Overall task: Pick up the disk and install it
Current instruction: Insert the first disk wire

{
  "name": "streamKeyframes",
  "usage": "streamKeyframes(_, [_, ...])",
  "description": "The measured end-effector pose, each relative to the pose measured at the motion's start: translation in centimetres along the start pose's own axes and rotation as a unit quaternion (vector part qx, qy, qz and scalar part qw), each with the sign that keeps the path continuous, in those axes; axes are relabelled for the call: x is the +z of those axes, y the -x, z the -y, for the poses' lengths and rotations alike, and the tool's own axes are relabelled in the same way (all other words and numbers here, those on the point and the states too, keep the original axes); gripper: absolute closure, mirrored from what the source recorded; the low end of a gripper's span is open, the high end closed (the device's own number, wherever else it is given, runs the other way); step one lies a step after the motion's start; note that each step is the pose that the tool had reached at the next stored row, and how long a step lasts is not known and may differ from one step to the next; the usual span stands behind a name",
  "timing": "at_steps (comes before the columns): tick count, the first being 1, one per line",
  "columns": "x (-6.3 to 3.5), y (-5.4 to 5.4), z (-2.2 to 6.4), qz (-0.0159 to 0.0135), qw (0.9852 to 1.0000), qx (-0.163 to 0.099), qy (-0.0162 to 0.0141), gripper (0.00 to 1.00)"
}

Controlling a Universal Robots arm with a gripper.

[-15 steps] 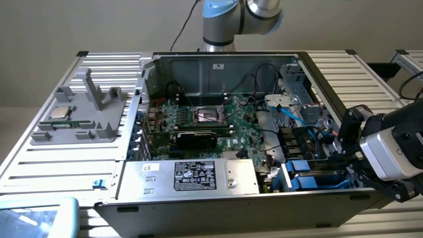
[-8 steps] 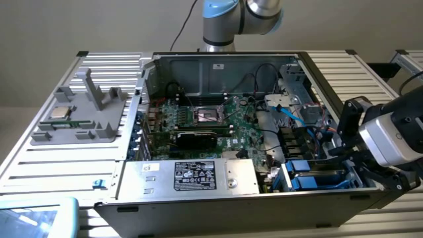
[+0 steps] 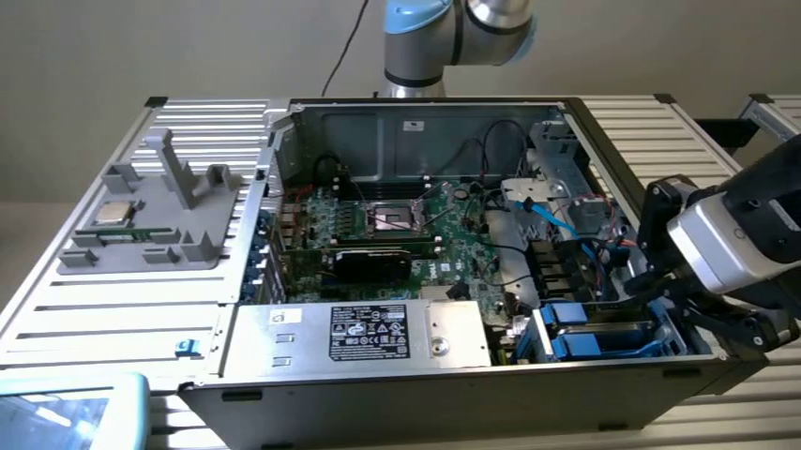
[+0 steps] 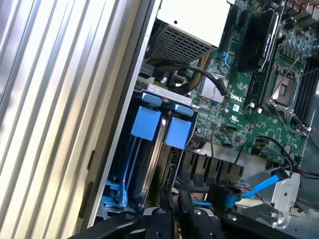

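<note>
Two blue-framed disks (image 4: 146, 123) stood edgewise in the bay (image 3: 626, 357) at four o'clock of the computer case (image 3: 414, 117), apparently slid home on rails. The gripper (image 4: 175, 211) hovered close, its fingers (image 4: 167, 220) nearly together and apparently holding something thin.

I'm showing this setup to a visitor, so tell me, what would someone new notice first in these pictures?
Most striking is the open computer case in the middle of the slatted table, its green motherboard laid bare. Next come the blue disk carriers standing inside it at the exterior view's lower right, with the gripper right at them.
</note>
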State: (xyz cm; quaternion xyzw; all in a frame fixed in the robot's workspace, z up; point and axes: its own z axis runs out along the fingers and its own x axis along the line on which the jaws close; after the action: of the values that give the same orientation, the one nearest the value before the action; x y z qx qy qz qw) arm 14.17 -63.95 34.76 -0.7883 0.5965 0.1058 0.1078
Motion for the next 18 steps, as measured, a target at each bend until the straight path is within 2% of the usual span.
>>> streamKeyframes(3, [-0.02, 0.4, 0.02, -0.014, 0.9999, -0.003, -0.0069, 0.83])
streamKeyframes(6, [0.02, 0.8, 0.02, -0.0305, 0.9994, -0.006, -0.0134, 0.83])
streamKeyframes(9, [-0.01, 1.2, -0.03, -0.0442, 0.9989, -0.007, -0.0165, 0.83])
streamKeyframes(11, [-0.01, 1.4, -0.13, -0.0542, 0.9984, -0.008, -0.0163, 0.83])
streamKeyframes(14, [0.02, 1.7, -0.37, -0.072, 0.9973, -0.009, -0.0128, 0.83])
streamKeyframes(15, [0.01, 1.8, -0.46, -0.0766, 0.997, -0.009, -0.0117, 0.83])
streamKeyframes(18, [-0.04, 2.3, -0.61, -0.0879, 0.996, -0.009, -0.0094, 0.83])
